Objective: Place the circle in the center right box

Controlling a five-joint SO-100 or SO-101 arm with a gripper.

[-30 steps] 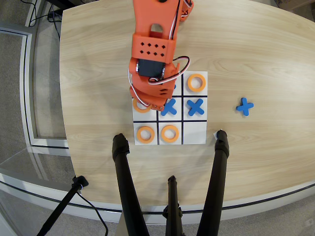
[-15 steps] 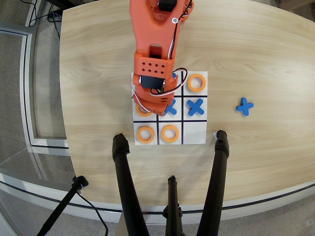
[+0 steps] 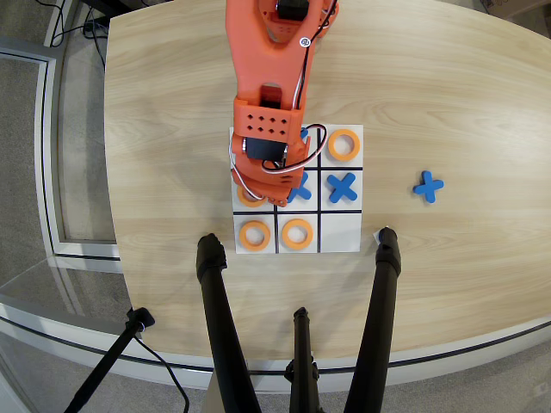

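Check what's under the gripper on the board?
An orange ring shows partly in the left middle cell, beside a half-covered blue X in the centre. The gripper hides the upper-left cells and its own jaws.

From above, the orange arm (image 3: 269, 60) reaches down over the grid board (image 3: 341, 237) on the wooden worktop (image 3: 448, 95). Its claw (image 3: 258, 191) hangs over the middle row's left cell, where a ring (image 3: 247, 197) peeks out beneath it; whether the jaws grip cannot be told. More rings lie top right (image 3: 344, 144), bottom left (image 3: 254, 234) and bottom middle (image 3: 296, 233). Blue crosses sit centre (image 3: 300, 189) and middle right (image 3: 343, 188); another (image 3: 428, 186) lies off the board.
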